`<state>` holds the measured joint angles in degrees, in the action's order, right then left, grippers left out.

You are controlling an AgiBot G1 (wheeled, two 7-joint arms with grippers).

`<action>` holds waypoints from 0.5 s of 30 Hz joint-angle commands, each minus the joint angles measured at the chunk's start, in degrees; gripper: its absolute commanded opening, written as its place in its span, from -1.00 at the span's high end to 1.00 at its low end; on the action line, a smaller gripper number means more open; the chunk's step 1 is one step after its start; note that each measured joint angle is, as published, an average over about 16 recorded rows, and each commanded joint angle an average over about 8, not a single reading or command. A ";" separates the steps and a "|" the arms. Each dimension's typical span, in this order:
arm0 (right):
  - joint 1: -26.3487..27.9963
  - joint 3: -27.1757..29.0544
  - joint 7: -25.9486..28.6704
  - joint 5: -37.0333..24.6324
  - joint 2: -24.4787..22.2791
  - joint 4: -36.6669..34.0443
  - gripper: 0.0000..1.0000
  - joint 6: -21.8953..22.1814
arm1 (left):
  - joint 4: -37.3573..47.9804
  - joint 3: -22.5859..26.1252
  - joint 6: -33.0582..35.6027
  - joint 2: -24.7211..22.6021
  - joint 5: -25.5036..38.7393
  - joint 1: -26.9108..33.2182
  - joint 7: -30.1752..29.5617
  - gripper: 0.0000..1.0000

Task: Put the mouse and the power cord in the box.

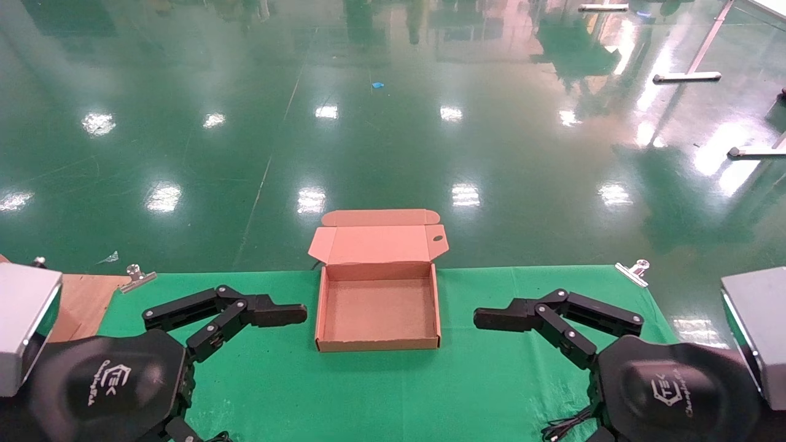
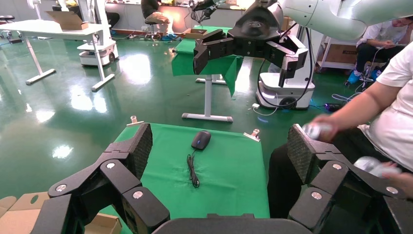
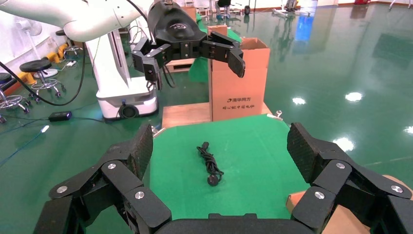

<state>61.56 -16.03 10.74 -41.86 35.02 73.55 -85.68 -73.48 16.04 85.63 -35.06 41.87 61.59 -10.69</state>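
Observation:
The box [image 1: 377, 307] lies open in the middle of the green cloth, its lid folded back and nothing inside. My left gripper [image 1: 252, 368] hovers open to its left, and my right gripper [image 1: 528, 374] hovers open to its right; neither holds anything. In the left wrist view the black mouse [image 2: 201, 140] rests on the cloth with its thin cable [image 2: 192, 170] trailing from it. The right wrist view shows the power cord [image 3: 210, 165] bundled on the cloth. In the head view my grippers mostly hide both the mouse and the cord.
A large brown carton [image 3: 238, 80] stands on a wooden board [image 1: 86, 301] past the table's left end. A seated person [image 2: 384, 97] is beside the right end. Metal clips [image 1: 632, 270] hold the cloth at the far corners.

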 commanded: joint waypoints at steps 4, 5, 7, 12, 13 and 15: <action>0.00 -0.01 -0.01 -0.01 0.00 0.01 -1.00 -0.01 | 0.08 0.04 -0.05 -0.03 0.07 0.04 0.07 -1.00; 0.00 -0.01 -0.04 -0.04 0.00 0.02 -1.00 -0.03 | 0.07 0.07 -0.04 -0.01 0.14 0.04 0.08 -1.00; 0.04 -0.10 -0.34 -0.43 -0.09 0.15 -1.00 -0.18 | 0.06 0.22 -0.03 0.05 0.56 0.08 0.13 -1.00; 0.85 -1.74 -3.48 -7.25 -1.48 0.75 -1.00 -0.86 | 0.31 2.88 0.45 0.06 7.00 1.47 0.34 -1.00; 1.18 -2.36 -4.35 -9.62 -1.88 0.86 -1.00 -1.00 | 0.63 3.90 0.64 -0.13 9.24 2.11 0.30 -1.00; 2.04 -3.92 -6.07 -15.16 -2.58 0.98 -1.00 -1.14 | 1.70 6.29 1.23 -0.84 14.28 3.73 0.14 -1.00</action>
<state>64.13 -20.53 5.11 -58.06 33.10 74.37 -86.58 -70.80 22.86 87.08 -36.60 56.64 65.81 -10.91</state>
